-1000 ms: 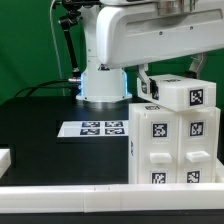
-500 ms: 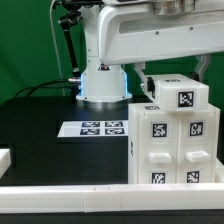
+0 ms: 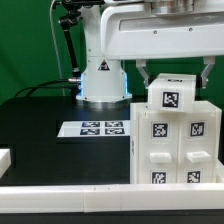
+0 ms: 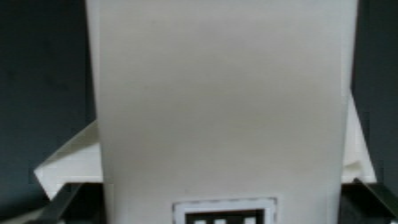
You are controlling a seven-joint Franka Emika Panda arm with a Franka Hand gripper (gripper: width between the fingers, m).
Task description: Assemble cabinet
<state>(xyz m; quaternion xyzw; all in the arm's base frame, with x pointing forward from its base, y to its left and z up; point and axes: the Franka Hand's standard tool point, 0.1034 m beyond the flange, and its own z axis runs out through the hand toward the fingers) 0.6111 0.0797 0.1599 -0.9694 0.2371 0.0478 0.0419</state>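
Note:
The cabinet is a large white box with several black-and-white tags on its front, standing at the exterior view's right. My gripper is shut on a white tagged block, with a dark finger on each side of it. The block sits right on top of the cabinet; I cannot tell whether it touches. In the wrist view the white block fills most of the picture, with its tag showing between the dark fingers. The cabinet's compartments are visible.
The marker board lies flat on the black table in the middle. A long white border rail runs along the front edge. A small white piece sits at the exterior view's left edge. The arm's base stands behind.
The gripper with the white block has turned. The block now sits squarer over the cabinet's top.

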